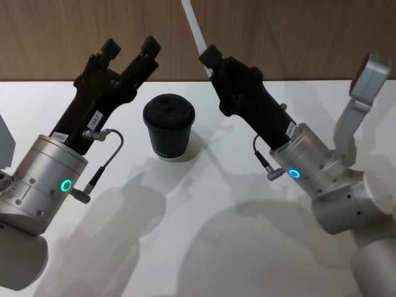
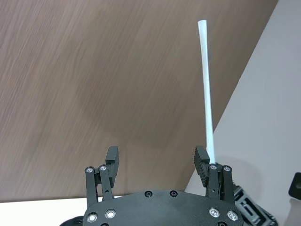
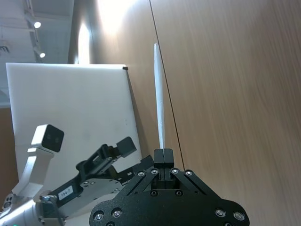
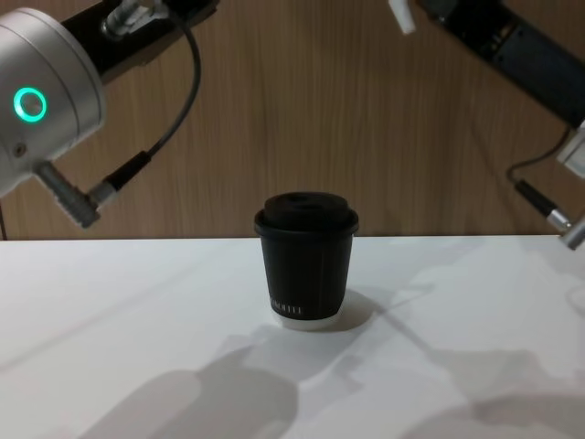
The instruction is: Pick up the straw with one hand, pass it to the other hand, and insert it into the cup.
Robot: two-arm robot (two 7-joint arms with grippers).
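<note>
Pointing upward, straw (image 1: 197, 31) (in right gripper (image 1: 210, 59))

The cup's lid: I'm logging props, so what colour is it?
Black, like the cup; the domed lid shows best in the chest view.

A white table (image 1: 185, 247) meets a brown wood-grain wall (image 1: 309, 37), ceiling spotlights (image 3: 37, 24) glowing beyond

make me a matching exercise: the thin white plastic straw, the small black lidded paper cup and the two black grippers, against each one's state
Things:
1. thin white plastic straw
2. small black paper cup with domed lid
3. left gripper
4. right gripper

States:
a. open, holding nothing
b. standing upright on the white table
c. shut on something thin
d. gripped, up in the air

Pairs: 1-d, 2-b, 3-a, 4-c
</note>
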